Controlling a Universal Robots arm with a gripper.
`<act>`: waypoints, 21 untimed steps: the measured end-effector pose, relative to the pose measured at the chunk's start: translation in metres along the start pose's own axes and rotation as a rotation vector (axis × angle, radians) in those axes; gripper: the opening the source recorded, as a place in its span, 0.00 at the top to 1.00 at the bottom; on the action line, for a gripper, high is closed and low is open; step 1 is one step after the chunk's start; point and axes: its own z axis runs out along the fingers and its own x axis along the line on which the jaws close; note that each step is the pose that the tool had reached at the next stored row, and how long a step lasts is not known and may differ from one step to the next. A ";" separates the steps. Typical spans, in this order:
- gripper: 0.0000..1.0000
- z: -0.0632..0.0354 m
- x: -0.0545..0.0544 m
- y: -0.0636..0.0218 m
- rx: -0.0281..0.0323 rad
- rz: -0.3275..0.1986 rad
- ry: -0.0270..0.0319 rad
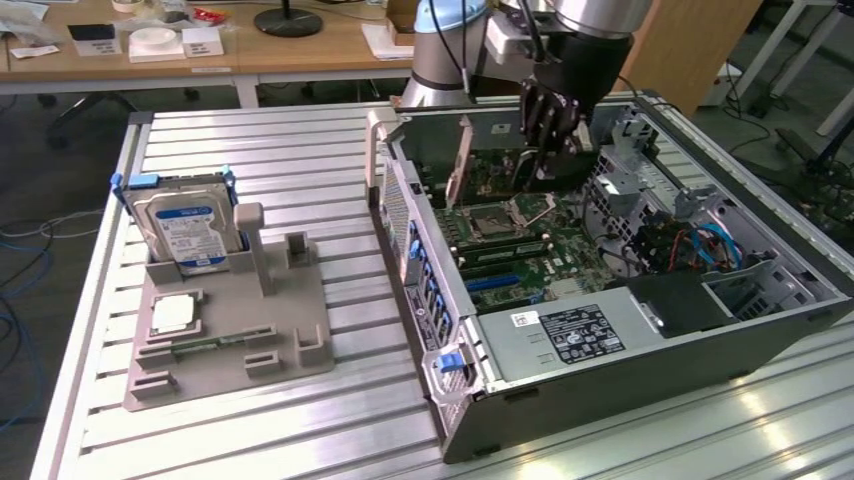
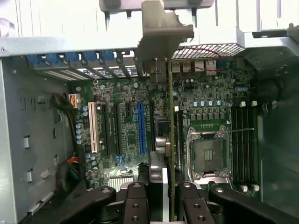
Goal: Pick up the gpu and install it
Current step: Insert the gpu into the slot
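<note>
Gripping the gpu [image 2: 171,140] edge-on: my gripper [image 2: 163,200] is clamped on the card's upper edge near its middle, one finger on each face. The card's silvery bracket [image 2: 161,42] is at one end, near the slotted rear wall of the computer case [image 1: 641,370].

Exterior view, taking the case as the dial: the gpu [image 1: 501,170] stands on edge inside the case at roughly twelve o'clock, with my gripper [image 1: 554,150] reaching down onto it from above. Can't tell whether the card's lower edge touches a slot or hangs just over the motherboard [image 1: 534,270].

Wrist view: the card's line runs between the blue slot [image 2: 140,126] and the open CPU socket [image 2: 208,149], nearer the socket.

Power supply [image 1: 567,335], white label up, sits at about five o'clock in the case.

Outside the case, at nine o'clock on the ribbed aluminium table [image 1: 267,150]: grey holder tray [image 1: 254,340], with the hard drive [image 1: 187,230] upright in it and a small square silver chip [image 1: 174,315] lying flat just beside it. Wooden desk [image 1: 320,50] beyond the table at eleven o'clock.
</note>
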 end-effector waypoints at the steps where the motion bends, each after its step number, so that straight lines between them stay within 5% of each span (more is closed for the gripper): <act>1: 0.72 0.0018 -0.001 -0.0004 0.0001 0.000 0.0001; 8: 0.72 0.0146 -0.002 -0.0013 0.0007 -0.006 0.0007; 14: 0.72 0.0237 -0.001 -0.0014 0.0040 -0.067 0.0020; 21: 0.72 0.0349 -0.001 -0.0017 0.0076 0.014 0.0005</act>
